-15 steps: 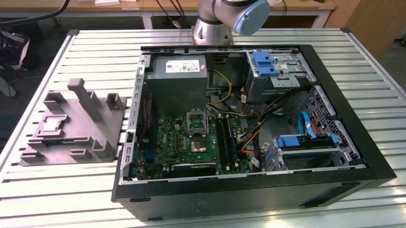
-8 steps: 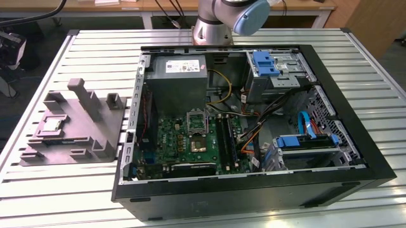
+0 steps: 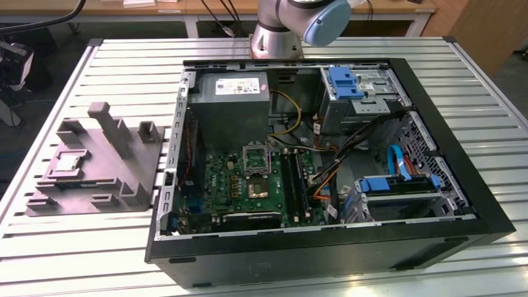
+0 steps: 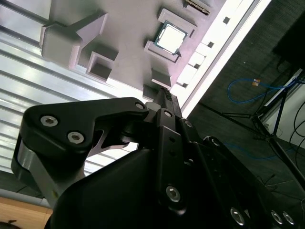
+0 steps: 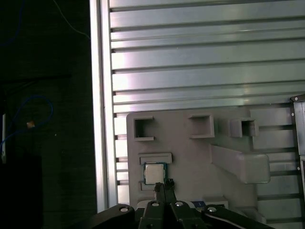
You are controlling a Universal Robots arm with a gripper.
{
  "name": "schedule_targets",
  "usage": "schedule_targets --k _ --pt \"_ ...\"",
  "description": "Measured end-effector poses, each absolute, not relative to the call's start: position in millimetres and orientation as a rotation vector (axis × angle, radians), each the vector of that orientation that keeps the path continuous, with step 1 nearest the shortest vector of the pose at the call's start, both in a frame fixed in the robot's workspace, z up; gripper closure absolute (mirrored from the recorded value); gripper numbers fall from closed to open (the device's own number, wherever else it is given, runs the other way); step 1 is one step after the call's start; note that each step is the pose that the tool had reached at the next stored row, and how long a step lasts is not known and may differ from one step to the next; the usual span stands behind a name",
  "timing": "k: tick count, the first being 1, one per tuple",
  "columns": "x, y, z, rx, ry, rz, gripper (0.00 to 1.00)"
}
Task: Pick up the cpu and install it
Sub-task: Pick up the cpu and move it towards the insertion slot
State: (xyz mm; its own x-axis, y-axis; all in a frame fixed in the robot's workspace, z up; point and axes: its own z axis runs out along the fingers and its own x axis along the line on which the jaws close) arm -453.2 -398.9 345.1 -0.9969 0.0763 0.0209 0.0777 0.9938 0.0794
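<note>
Gripper (image 5: 164,184), closed, hangs above the cpu (image 5: 153,172).

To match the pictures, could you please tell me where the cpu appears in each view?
Exterior view: the cpu sits on the grey holder block, at the exterior view's left.
Second wrist view: the cpu lies in the holder block's square recess.
First wrist view: the cpu lies in that recess, beyond the gripper.
Shared landmark: the grey holder block.

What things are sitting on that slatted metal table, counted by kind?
computer case, side open: 1
grey plastic holder block: 1
cpu, resting in the holder block: 1
memory stick, resting in the holder block: 1
Total: 4
</note>
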Motion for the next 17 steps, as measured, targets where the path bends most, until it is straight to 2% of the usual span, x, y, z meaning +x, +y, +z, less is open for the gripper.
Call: schedule_targets --k 5,6,7,8,9,11,12,15,17 --pt "-453.3 -398.9 345.1 -0.121 -3.119 -0.125 0.89" --pt "-453.2 -399.0 345.1 -0.120 -3.119 -0.125 0.83" --pt "-453.3 -398.9 345.1 -0.120 -3.119 -0.125 0.83" --pt "-453.3 -398.9 345.1 -0.120 -3.119 -0.125 0.77" --pt "-453.3 -399.0 345.1 -0.120 -3.119 -0.125 0.77" --pt "-453.3 -398.9 345.1 -0.120 -3.119 -0.125 0.65" --pt "-453.3 -399.0 345.1 -0.120 -3.119 -0.125 0.65" --pt "-453.3 -398.9 345.1 -0.120 -3.119 -0.125 0.47" --pt "-453.3 -399.0 345.1 -0.120 -3.119 -0.125 0.47"
